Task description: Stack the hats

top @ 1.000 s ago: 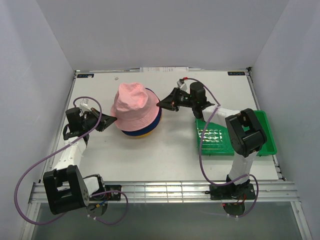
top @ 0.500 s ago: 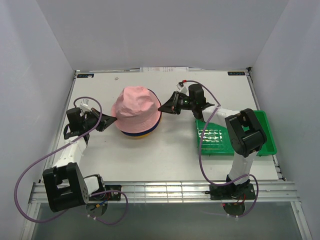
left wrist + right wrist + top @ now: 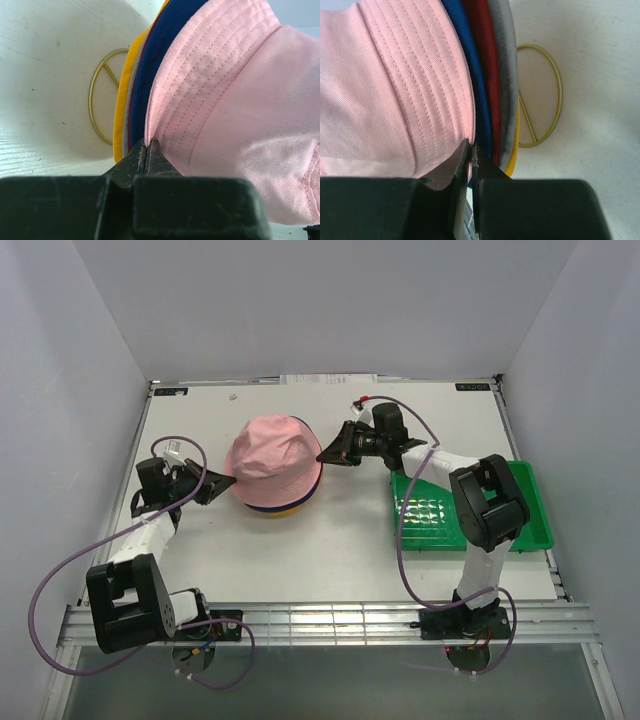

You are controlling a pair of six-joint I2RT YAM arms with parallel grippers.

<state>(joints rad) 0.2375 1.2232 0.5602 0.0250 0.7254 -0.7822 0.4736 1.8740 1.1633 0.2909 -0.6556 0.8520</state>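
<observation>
The pink hat [image 3: 270,455] sits on top of the stack, with blue [image 3: 312,485] and yellow [image 3: 285,508] brims showing under it. My left gripper [image 3: 229,480] is shut on the pink brim at the stack's left side. My right gripper [image 3: 323,455] is shut on the pink brim at the right side. In the left wrist view the shut jaws [image 3: 147,146] pinch the pink hat [image 3: 235,100] above the blue [image 3: 160,55] and yellow [image 3: 121,115] brims. The right wrist view shows the shut jaws [image 3: 471,146] on the pink hat [image 3: 395,90], over blue [image 3: 470,65], dark red [image 3: 485,65] and grey [image 3: 506,75] brims.
A thin gold wire stand [image 3: 100,95] [image 3: 552,100] rests on the table under the stack. A green tray [image 3: 535,505] lies at the right, partly under the right arm. White walls close in the table on three sides.
The pink hat has come down and settled lower on the stack. Both grippers have dropped with its brim and still hold it.
</observation>
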